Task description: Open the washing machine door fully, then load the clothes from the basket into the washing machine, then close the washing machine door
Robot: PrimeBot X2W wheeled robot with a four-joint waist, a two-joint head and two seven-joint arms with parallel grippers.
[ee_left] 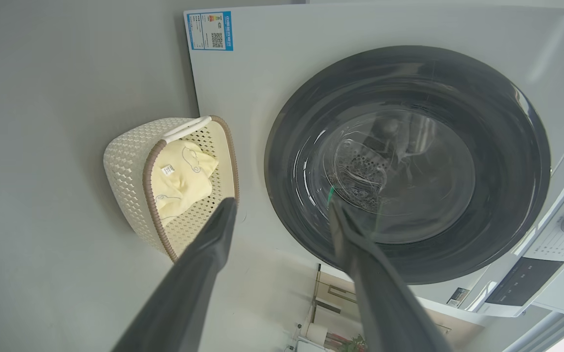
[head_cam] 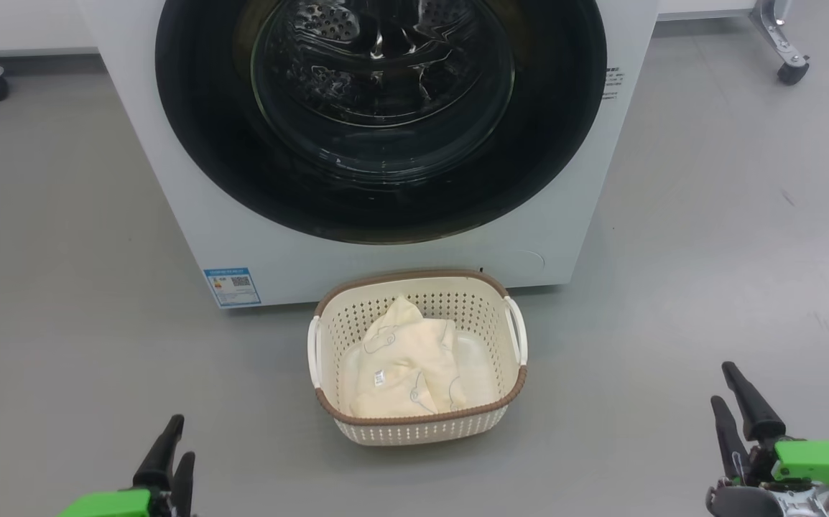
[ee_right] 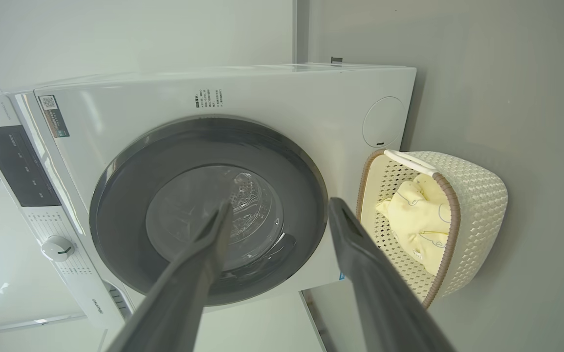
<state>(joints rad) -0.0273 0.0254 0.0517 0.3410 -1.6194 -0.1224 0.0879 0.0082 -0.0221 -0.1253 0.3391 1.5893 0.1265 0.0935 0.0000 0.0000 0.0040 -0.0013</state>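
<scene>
Two pairs of jaws, left and right, stand spread wide and empty, well above the grey floor (head_cam: 62, 287). Ahead sits the basket (head_cam: 414, 425) holding the clothes (head_cam: 407, 352) (white tag (head_cam: 379, 376) unreadable), just before the washing machine (head_cam: 278, 266). Its blue label (head_cam: 232, 286) shows a QR code, the finer print illegible. The washing machine door (head_cam: 202, 108) is shut, its top cut off.

Head looks down; sideways-rolled wrist views share the washing machine (head_cam: 256, 258) and basket (head_cam: 414, 431).
</scene>
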